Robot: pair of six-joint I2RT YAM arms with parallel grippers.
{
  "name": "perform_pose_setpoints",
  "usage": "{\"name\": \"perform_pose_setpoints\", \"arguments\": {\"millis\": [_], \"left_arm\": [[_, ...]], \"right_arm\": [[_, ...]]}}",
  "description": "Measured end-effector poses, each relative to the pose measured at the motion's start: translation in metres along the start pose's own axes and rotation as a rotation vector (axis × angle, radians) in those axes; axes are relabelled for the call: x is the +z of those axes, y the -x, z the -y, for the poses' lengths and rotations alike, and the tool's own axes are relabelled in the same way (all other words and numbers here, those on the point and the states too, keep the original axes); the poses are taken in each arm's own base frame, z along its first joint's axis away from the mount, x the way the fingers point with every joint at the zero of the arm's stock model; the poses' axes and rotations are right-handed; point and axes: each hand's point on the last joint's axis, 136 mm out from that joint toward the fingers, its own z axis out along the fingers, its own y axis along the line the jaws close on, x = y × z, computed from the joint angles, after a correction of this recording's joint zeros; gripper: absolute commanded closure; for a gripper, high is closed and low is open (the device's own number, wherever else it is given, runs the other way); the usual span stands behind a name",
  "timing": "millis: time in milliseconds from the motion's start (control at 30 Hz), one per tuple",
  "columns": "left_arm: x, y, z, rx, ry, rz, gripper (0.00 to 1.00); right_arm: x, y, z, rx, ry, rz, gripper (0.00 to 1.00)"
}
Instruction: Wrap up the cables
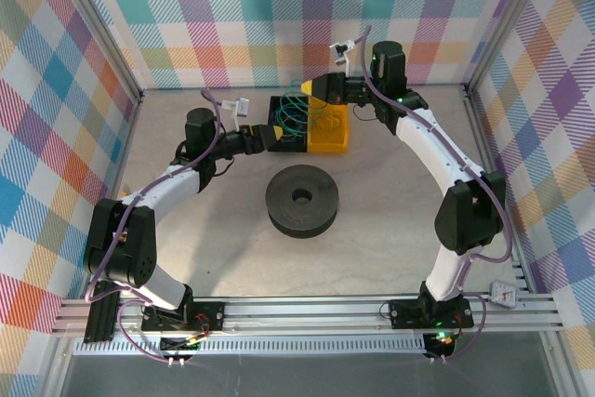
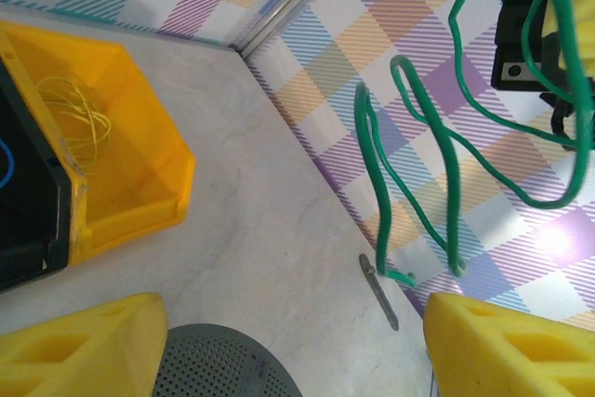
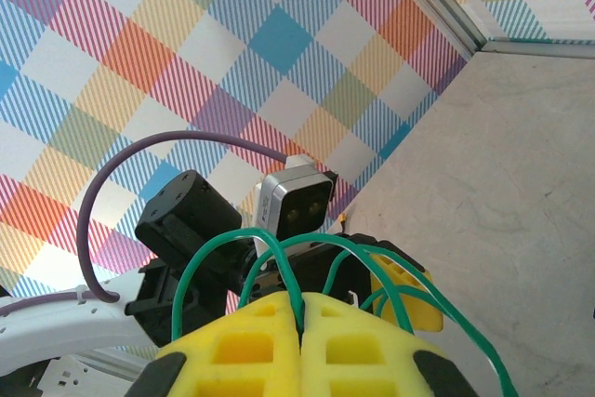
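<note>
green cable (image 2: pixel 382 192) pinched in closed right gripper (image 3: pixel 300 309), held up over the bins (image 1: pixel 335 144), likely so wide-open left gripper (image 2: pixel 297 350) can catch the loops

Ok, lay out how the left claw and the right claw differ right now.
The left claw stands wide open; the right claw is shut tight. The left claw holds nothing; the right claw pinches the green cable, whose loops hang in the air ahead of the left claw. Both claws are yellow.
</note>
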Motion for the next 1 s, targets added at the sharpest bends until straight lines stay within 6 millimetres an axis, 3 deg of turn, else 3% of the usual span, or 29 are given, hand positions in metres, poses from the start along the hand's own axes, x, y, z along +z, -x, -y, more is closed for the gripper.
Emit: {"name": "perform_pose_setpoints", "arguments": {"millis": [667,1000], "left_arm": [[0.010,0.014,-0.002,-0.020,-0.038,0.035,0.31],[0.010,0.025,0.010,-0.001,-0.080,0.059,0.30]], "right_arm": [[0.005,-0.001,-0.011,0.008,0.066,-0.006,1.00],[0.017,-0.011,0.006,0.059,0.065,-0.025,1.00]]}}
